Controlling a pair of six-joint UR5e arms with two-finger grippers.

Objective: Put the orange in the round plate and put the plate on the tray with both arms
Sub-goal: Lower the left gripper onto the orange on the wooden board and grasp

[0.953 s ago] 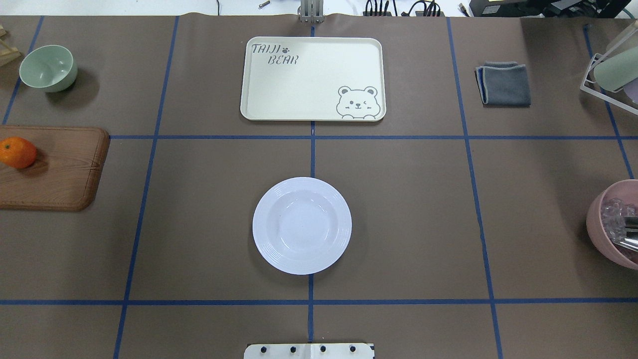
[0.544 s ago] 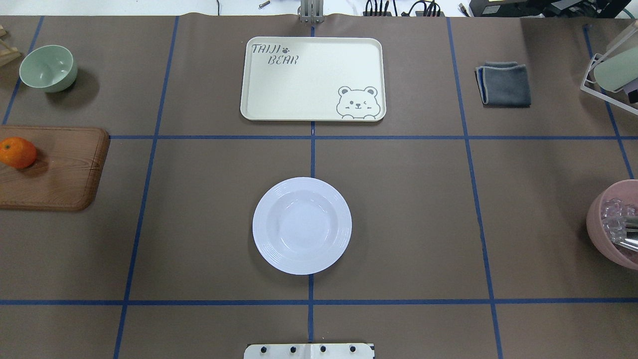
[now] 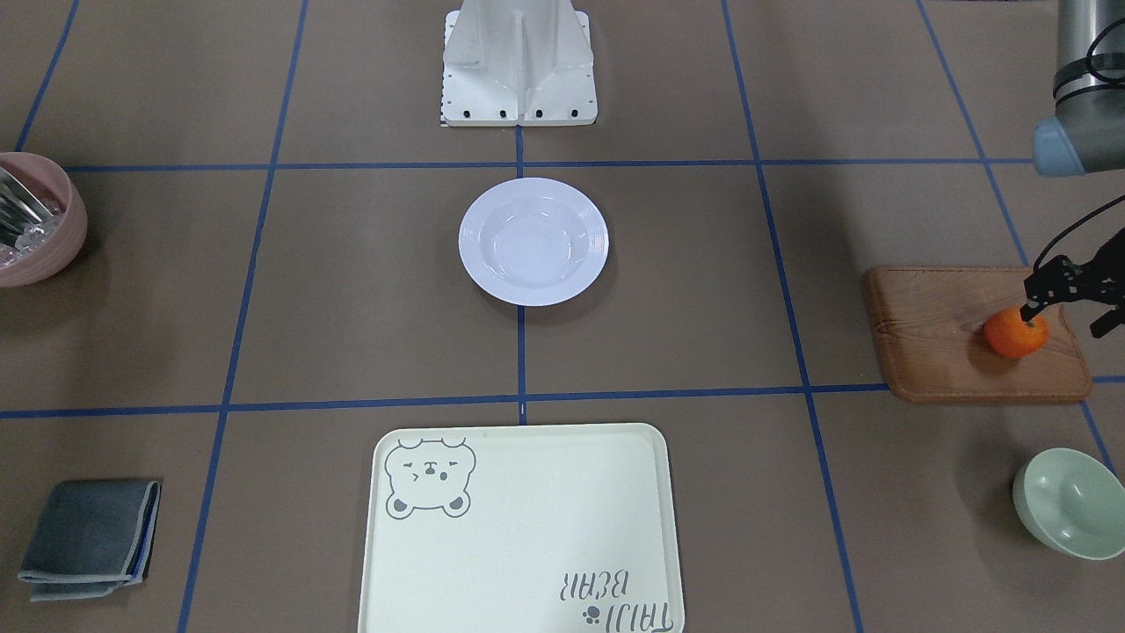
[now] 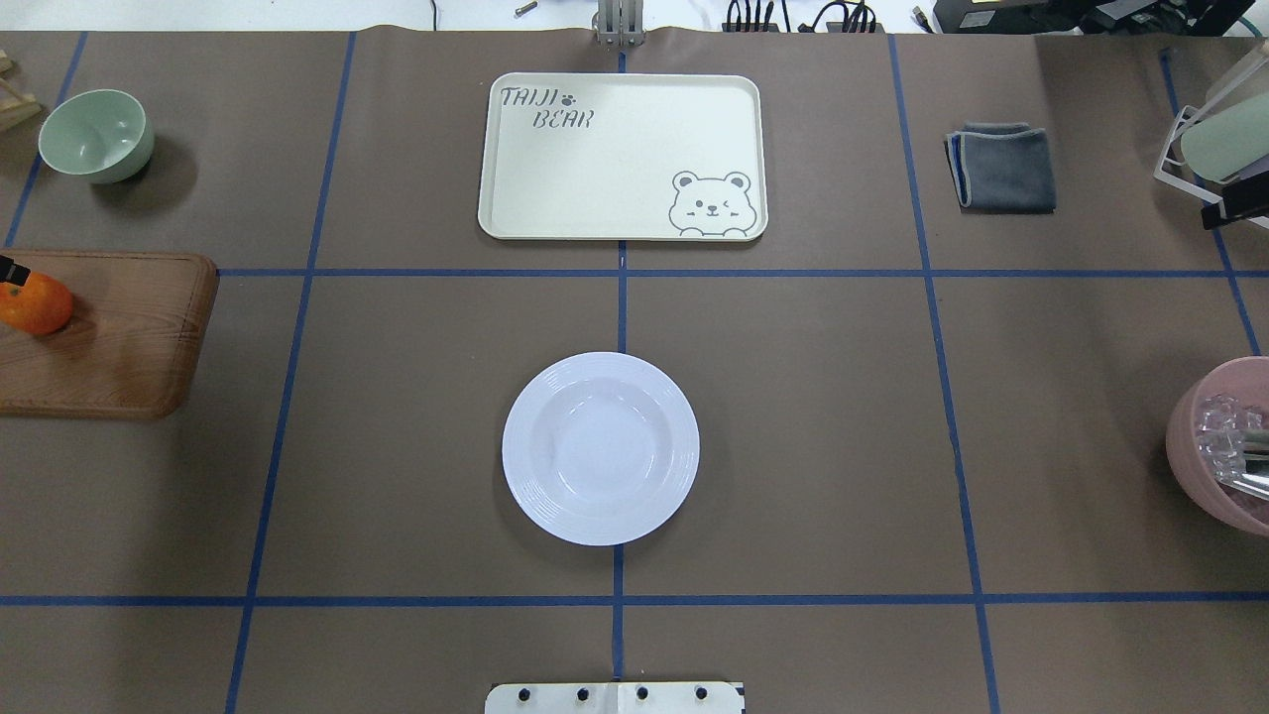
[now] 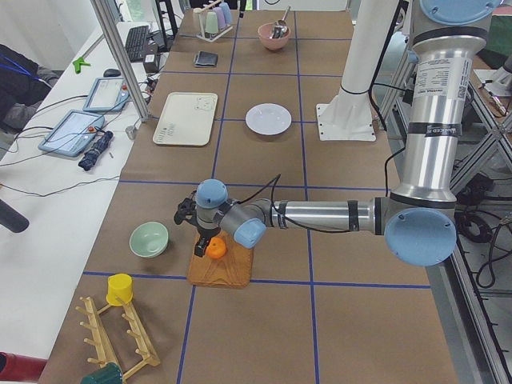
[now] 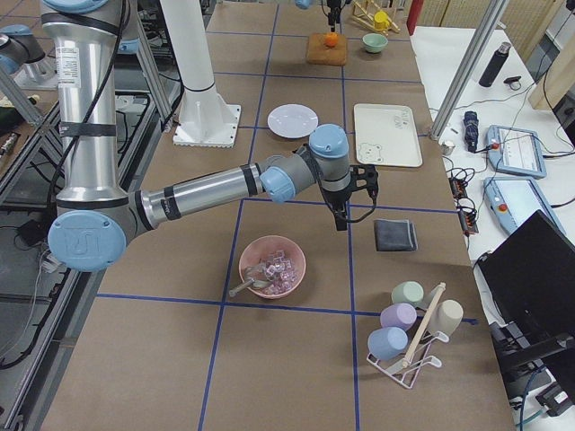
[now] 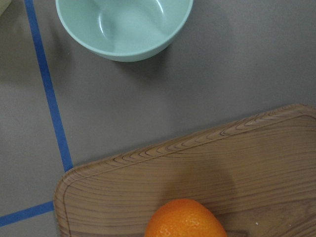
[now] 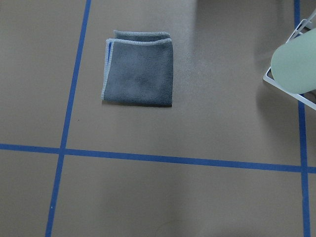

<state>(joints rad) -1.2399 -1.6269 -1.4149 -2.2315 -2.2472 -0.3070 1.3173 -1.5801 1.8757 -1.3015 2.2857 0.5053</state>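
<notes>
The orange (image 3: 1016, 334) lies on a wooden board (image 3: 949, 338) at the table's left end; the left wrist view shows the orange (image 7: 185, 219) at its bottom edge. My left gripper (image 3: 1065, 316) hangs just above it, open, one fingertip (image 3: 1028, 308) at the fruit's top. The white round plate (image 4: 600, 448) sits empty at the table's centre, with the cream bear tray (image 4: 623, 157) beyond it, also empty. Only a black piece of my right gripper (image 4: 1234, 206) shows at the right edge, near the cup rack; it is open.
A pale green bowl (image 4: 96, 134) stands beyond the board. A folded grey cloth (image 4: 1001, 167) lies at the far right, beside a rack of cups (image 6: 409, 328). A pink bowl (image 4: 1224, 446) with ice and tongs is at the right edge.
A black fingertip of the left gripper has come in at the left edge over the orange. A black part of the right gripper now shows at the right edge.
</notes>
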